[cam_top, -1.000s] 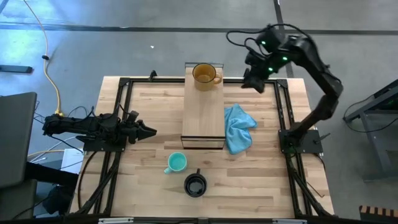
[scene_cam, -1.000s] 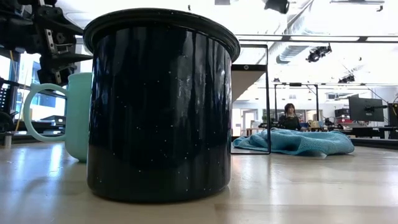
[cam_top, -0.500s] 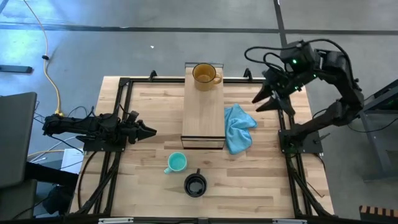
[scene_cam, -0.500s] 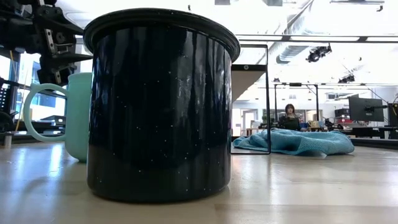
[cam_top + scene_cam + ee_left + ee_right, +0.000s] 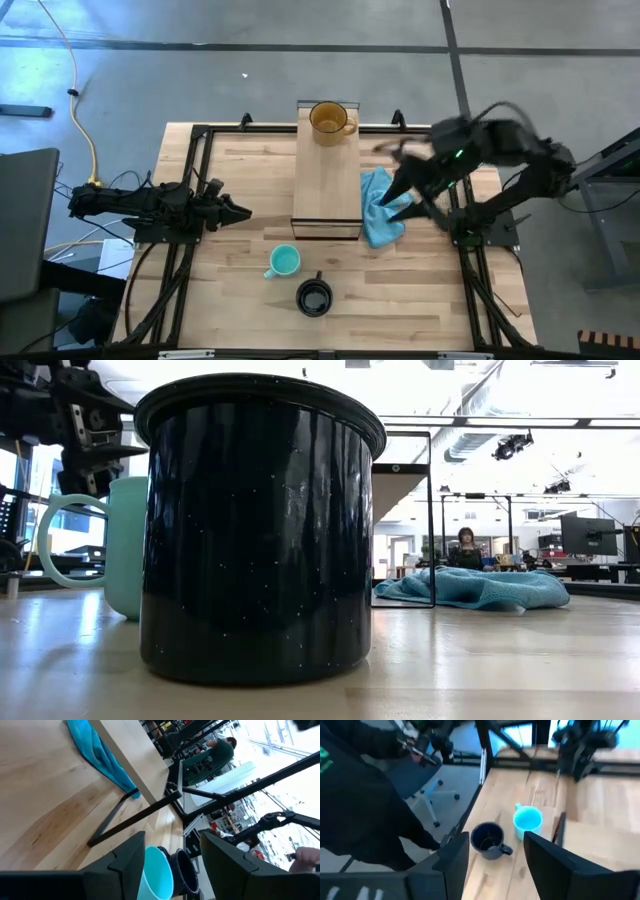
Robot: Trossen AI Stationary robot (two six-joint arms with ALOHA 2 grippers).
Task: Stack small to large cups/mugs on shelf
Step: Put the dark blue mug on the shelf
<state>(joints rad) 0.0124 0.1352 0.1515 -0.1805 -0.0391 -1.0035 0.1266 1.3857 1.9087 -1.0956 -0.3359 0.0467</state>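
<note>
While only the amber mug (image 5: 331, 121) stands on the shelf (image 5: 327, 185), at its far end, we judge the task about one third done: from the high view the teal mug (image 5: 284, 262) and the black mug (image 5: 313, 297) sit on the table (image 5: 240, 260) near its front edge, just beside each other, and both need moving. The right gripper (image 5: 398, 195) hangs over the blue cloth (image 5: 383, 207) beside the shelf, fingers spread and empty; the left gripper (image 5: 232, 211) waits low at the table's left side, its fingers parted and holding nothing. In the low view the black mug fills the foreground on pale wood, the teal mug behind it, the cloth farther off, and a seated person in the bright room beyond. The left wrist view shows both mugs past its fingers (image 5: 125, 860). The right wrist view shows both mugs ahead on the wood and a person in dark clothing beside the table.
</note>
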